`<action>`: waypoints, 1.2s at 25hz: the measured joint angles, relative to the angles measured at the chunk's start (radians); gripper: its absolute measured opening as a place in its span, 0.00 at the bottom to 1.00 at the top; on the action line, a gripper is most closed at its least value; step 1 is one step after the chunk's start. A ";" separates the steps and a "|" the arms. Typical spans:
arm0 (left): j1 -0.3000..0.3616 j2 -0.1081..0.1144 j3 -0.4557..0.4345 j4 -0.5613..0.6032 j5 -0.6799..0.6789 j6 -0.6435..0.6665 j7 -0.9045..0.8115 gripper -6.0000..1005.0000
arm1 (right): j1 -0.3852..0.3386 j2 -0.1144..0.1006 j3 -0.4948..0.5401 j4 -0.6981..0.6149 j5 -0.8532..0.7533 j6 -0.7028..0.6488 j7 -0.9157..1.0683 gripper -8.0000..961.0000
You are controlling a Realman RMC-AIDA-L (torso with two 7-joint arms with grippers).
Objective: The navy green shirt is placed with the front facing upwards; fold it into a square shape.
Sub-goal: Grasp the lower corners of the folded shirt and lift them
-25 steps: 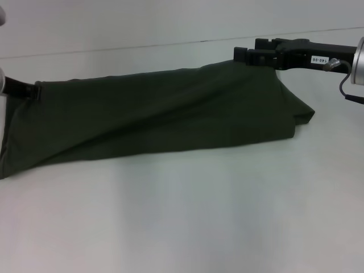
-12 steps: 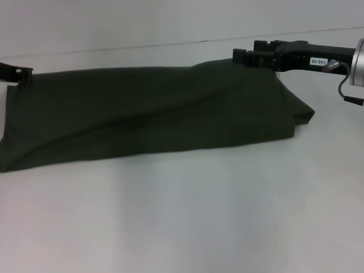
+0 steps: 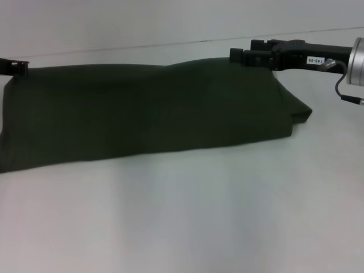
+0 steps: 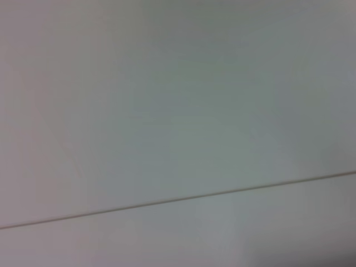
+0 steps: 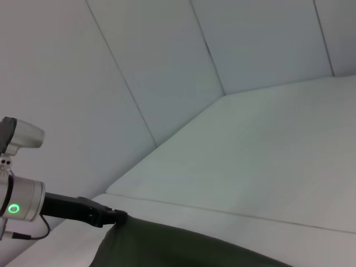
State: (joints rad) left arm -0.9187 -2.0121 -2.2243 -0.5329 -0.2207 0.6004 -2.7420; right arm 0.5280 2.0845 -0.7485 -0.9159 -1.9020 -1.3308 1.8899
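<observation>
Navy green shirt [image 3: 148, 114] between both grippers

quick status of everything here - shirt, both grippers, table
navy green shirt: lifted along its top edge, plain green side showing, lower edge resting on the table.
left gripper: shut on the shirt's upper left corner.
right gripper: open at the shirt's upper right corner.
table: white, shirt's lower edge lies on it.

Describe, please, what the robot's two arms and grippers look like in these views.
The right gripper is blocky matte black with a small white label; behind it sits a silver wrist with a black cable. The left gripper is also black, on a silver-white arm with a glowing green ring.
</observation>
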 joint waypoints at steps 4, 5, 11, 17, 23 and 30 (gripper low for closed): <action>0.008 -0.015 0.001 -0.003 0.000 -0.010 0.002 0.01 | 0.004 -0.001 0.000 0.006 0.000 0.005 0.000 0.94; 0.008 -0.015 -0.002 -0.002 0.000 -0.010 0.000 0.01 | 0.005 -0.001 0.000 0.007 0.000 0.007 0.000 0.94; 0.024 -0.009 -0.008 -0.018 0.000 -0.007 -0.023 0.14 | 0.014 -0.007 0.000 0.031 -0.002 0.021 0.000 0.94; 0.078 -0.025 -0.042 -0.176 -0.009 0.079 -0.032 0.35 | 0.015 -0.012 0.000 0.032 -0.004 0.025 0.000 0.94; 0.092 -0.026 -0.153 -0.284 -0.028 0.366 -0.028 0.47 | 0.024 -0.024 0.000 0.027 -0.042 0.021 0.005 0.94; 0.197 -0.015 -0.175 -0.437 -0.235 0.659 -0.016 0.52 | 0.024 -0.033 0.000 -0.026 -0.100 -0.017 0.070 0.94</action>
State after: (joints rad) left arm -0.7216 -2.0270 -2.3994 -0.9696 -0.4555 1.2589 -2.7575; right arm 0.5521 2.0511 -0.7486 -0.9416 -2.0023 -1.3474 1.9599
